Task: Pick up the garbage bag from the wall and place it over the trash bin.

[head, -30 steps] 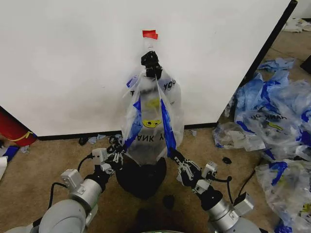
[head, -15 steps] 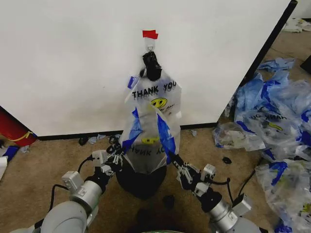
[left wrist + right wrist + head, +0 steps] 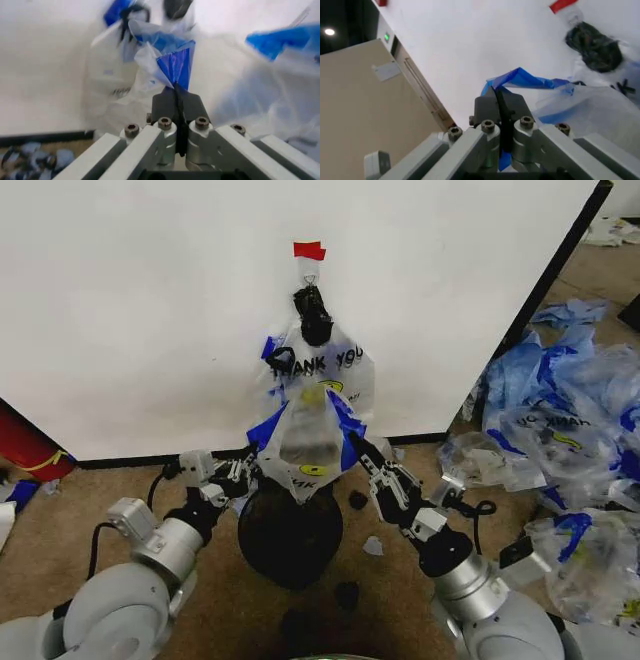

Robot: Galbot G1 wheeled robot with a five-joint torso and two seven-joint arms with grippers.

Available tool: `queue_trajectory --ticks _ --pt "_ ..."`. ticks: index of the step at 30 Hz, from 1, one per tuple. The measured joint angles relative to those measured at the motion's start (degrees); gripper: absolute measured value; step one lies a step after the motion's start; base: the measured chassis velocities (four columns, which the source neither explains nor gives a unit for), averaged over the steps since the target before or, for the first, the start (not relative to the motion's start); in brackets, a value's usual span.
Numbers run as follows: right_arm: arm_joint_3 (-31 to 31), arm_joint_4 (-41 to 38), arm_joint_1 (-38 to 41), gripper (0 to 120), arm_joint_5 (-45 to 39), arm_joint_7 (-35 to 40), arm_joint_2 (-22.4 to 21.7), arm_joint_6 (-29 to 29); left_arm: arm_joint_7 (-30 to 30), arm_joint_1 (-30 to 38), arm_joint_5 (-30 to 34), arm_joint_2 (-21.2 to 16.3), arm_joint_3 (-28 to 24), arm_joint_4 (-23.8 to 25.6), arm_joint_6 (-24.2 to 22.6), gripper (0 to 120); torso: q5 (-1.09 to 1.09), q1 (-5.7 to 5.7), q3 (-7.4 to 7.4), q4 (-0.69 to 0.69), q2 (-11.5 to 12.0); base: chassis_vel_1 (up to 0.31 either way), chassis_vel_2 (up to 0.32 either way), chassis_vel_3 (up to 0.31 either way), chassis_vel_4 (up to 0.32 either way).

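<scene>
Stretched between the left gripper and right gripper — each clenched on a blue handle — the garbage bag hangs mouth-up directly above the trash bin.

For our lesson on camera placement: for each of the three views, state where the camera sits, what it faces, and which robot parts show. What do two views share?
Head view: on the head, looking down at the wall, trash bin and both arms.
Left wrist view: on the left wrist, facing the left gripper, shut on the garbage bag.
Right wrist view: on the right wrist, facing the right gripper, shut on a blue handle.
Shared: the bag.
</scene>
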State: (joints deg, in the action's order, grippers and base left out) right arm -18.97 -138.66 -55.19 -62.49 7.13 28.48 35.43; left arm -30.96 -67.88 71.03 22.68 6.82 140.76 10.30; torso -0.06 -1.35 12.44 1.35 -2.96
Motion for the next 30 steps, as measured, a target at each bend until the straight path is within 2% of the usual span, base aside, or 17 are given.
queue_trajectory --ticks 3,7,9,13,30 --pt "0.3 -0.7 -0.1 0 -0.2 -0.3 -0.4 0.0 -0.5 1.3 1.0 -0.9 0.0 1.0 -0.3 0 0.0 0.0 0.0 -0.01 0.0 0.0 0.0 0.0 0.0" --pt "1.7 -2.4 -0.1 0 -2.2 -2.3 -1.8 0.1 -2.0 5.7 4.2 -4.8 0.4 2.7 -0.9 0 -0.01 0.0 0.0 0.01 0.0 0.0 0.0 0.0 0.0" --pt "2.2 -3.2 0.1 0 -3.6 -3.5 -2.3 0.2 -2.9 6.3 5.6 -7.4 1.2 2.7 -1.1 0 -0.01 0.0 0.0 -0.01 0.0 0.0 0.0 0.0 0.0" --pt "1.7 -4.2 0.1 0 -4.5 -3.6 -2.0 0.1 -4.4 6.4 6.9 -9.1 1.7 2.7 -1.7 0 -0.01 0.0 0.0 0.0 0.0 0.0 0.0 0.0 0.0" --pt "-0.2 -4.6 0.9 0 -6.5 -3.6 -0.4 -1.0 -7.3 6.7 9.1 -11.4 3.1 2.6 -2.7 0 -0.01 0.0 0.0 0.0 0.0 0.0 0.0 0.0 0.0"
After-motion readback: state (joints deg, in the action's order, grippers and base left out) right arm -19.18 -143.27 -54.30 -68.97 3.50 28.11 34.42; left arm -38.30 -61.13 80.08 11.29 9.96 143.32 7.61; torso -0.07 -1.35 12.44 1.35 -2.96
